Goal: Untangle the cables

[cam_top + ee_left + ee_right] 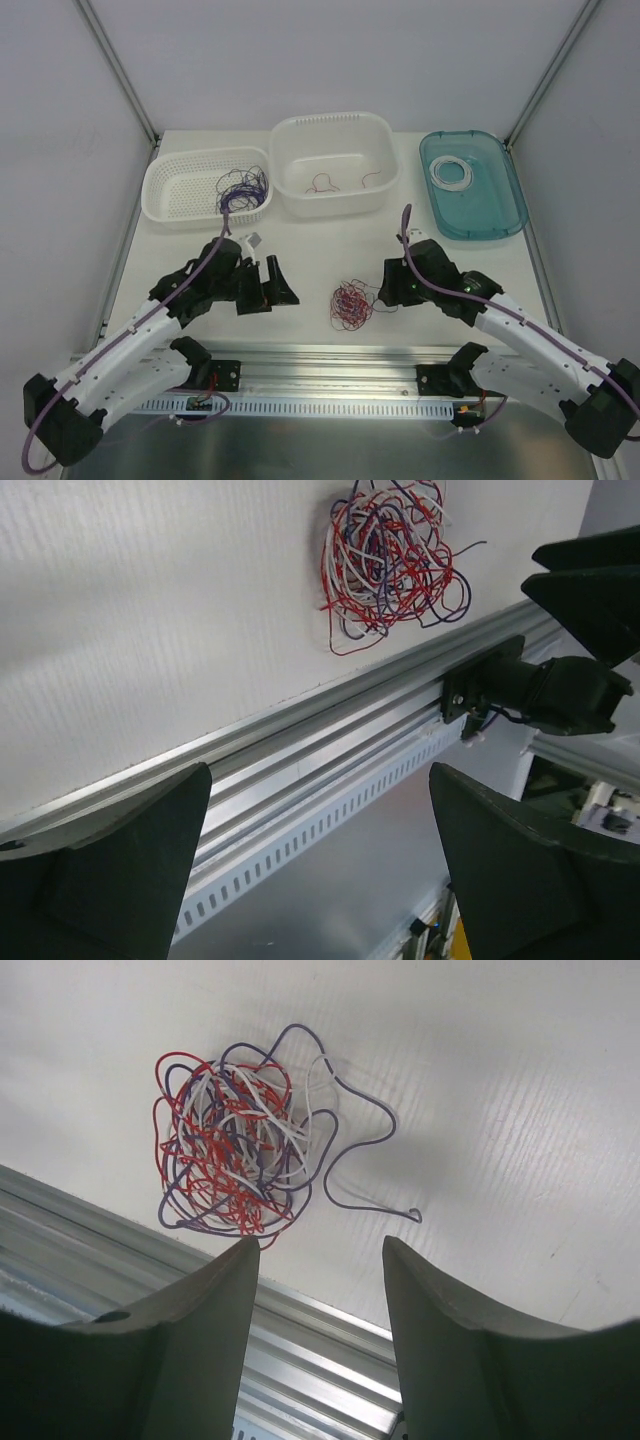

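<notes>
The tangle of cables (351,304) lies between both tools, within either's reach. The left tool (266,290) is spread wide. The right tool (388,293), spread and empty just beside the tangle, seems ready to pick a strand.

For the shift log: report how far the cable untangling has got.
Done: purple wires lie in the white basket, a few red wires in the middle tub, a white coil in the teal tray. In hand: nothing; left gripper and right gripper are open and empty, either side of the tangle. Left: that mixed red, purple and white tangle on the table.
</notes>
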